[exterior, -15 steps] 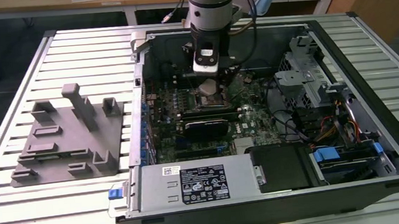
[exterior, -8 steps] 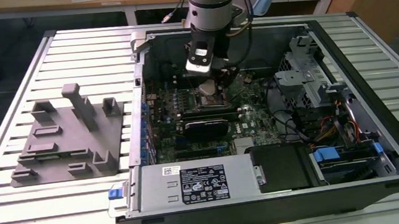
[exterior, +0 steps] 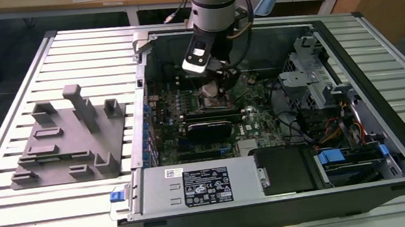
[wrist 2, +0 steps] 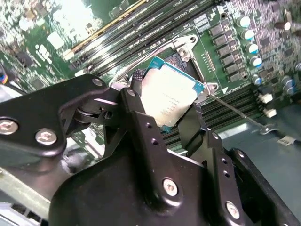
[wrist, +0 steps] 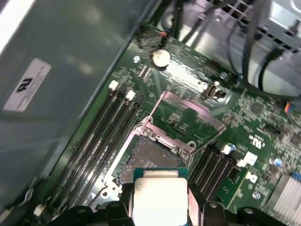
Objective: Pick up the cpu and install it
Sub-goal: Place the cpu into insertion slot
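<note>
I log an open computer case (exterior: pixel 268 216) lying on the slatted tabletop (exterior: pixel 51 212), green motherboard (exterior: pixel 257 122) between silver power supply (exterior: pixel 193 187) and drive cage (exterior: pixel 308 78), grey plastic fixture (exterior: pixel 67 140) standing apart toward the exterior view's left.

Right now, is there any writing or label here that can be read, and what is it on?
No text is readable; all of it is too small or blurred.
Black-and-white label on the grey metal box: print too small.
White sticker on the case wall: blurred mark.
Top of the cpu, gripped by the pincer: faint print, unreadable.
</note>
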Action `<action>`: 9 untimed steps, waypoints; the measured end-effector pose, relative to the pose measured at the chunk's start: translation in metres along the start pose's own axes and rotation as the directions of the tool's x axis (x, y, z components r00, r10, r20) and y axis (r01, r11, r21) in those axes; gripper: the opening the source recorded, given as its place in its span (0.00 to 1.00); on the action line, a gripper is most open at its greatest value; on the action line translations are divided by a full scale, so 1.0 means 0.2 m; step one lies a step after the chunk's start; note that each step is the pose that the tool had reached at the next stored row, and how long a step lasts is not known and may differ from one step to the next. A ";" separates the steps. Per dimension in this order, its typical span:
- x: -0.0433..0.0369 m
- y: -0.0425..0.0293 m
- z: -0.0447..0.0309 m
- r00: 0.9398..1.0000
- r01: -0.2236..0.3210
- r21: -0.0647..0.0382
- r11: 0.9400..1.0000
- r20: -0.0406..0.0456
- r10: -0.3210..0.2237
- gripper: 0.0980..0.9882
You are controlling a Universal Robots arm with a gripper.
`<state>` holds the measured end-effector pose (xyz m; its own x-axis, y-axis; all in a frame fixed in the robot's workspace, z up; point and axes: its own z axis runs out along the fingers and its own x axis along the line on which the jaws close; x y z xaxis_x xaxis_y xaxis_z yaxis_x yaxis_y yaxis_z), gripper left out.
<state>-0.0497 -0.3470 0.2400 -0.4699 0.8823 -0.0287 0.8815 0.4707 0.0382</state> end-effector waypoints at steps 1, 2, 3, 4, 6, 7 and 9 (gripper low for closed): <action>0.000 0.000 0.000 1.000 -0.018 0.001 1.000 0.001 0.018 0.50; 0.000 0.000 0.001 0.999 -0.036 0.001 0.999 0.001 0.036 0.50; 0.000 0.000 0.001 0.999 -0.054 0.002 0.999 0.002 0.054 0.50; 0.000 0.000 0.001 0.997 -0.073 0.002 0.997 0.003 0.073 0.50; 0.000 0.000 0.002 0.994 -0.109 0.003 0.994 0.004 0.109 0.50; 0.000 0.000 0.002 0.992 -0.126 0.003 0.992 0.005 0.126 0.50; 0.000 0.000 0.003 0.987 -0.162 0.004 0.987 0.007 0.162 0.50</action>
<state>-0.0497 -0.3470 0.2394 -0.3205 0.9468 -0.0288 0.9462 0.3214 0.0382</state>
